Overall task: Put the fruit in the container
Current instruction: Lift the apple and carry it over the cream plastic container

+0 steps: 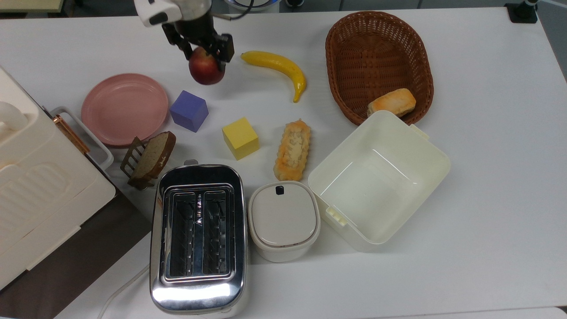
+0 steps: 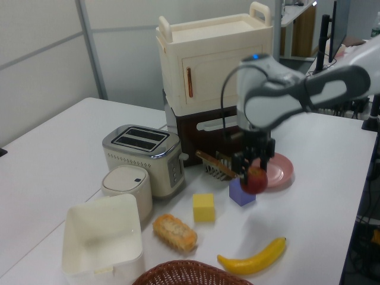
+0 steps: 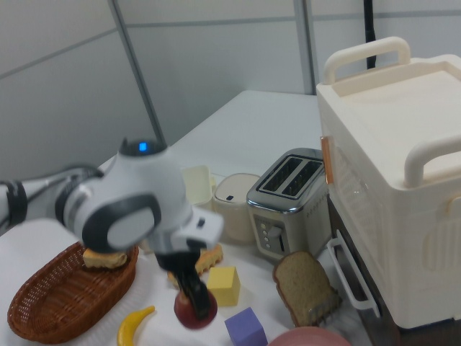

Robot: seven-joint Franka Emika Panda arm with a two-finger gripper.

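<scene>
A white table (image 1: 487, 133) holds many things. In the top view, a yellow banana (image 1: 277, 66) lies just right of the robot's hand (image 1: 199, 46). A pink plate (image 1: 124, 108) and a purple cube (image 1: 189, 110) sit nearer, with a yellow cube (image 1: 240, 138), a pastry (image 1: 293, 149), a toaster (image 1: 197, 239) and a small lidded pot (image 1: 283, 219) beyond them. A brown basket (image 1: 378, 62) sits at the far right, touching the container (image 1: 378, 177). The hand is clenched around the fruit (image 1: 206, 68), held off the table in the left view, well apart from the open, cream-white container. A cream cabinet (image 2: 217, 59) stands behind, before grey wall panels.
</scene>
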